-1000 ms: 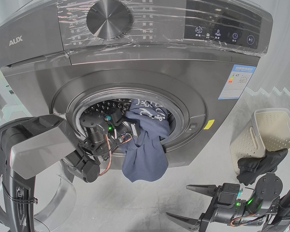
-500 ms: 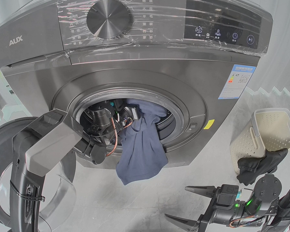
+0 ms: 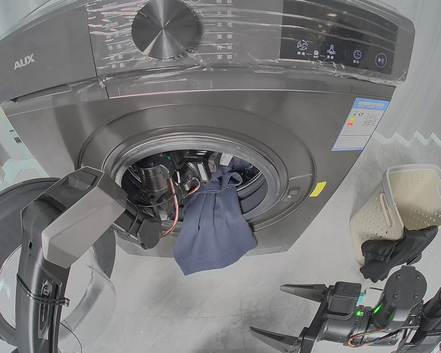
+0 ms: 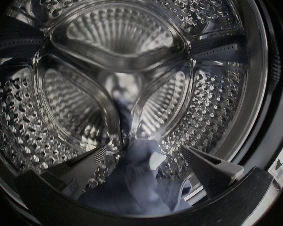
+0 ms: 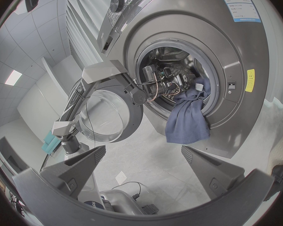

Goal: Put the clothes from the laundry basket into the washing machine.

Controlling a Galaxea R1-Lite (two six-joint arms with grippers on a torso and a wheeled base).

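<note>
Left gripper (image 4: 143,148) inside washing machine (image 3: 230,109), jaws spread; I must regrasp shirt (image 3: 213,221) hanging out; right gripper (image 3: 267,309) jaws spread

The left arm (image 3: 78,207) has got boxy light-grey shells over round black joints, an orange cable (image 3: 173,207) looping by the wrist, and a black zip tie (image 3: 41,296) lower down. The right gripper (image 3: 267,309) has dark tapered fingers (image 3: 304,289), ribbed at the tips, with a little green light (image 3: 377,308) on the black wrist behind.
</note>
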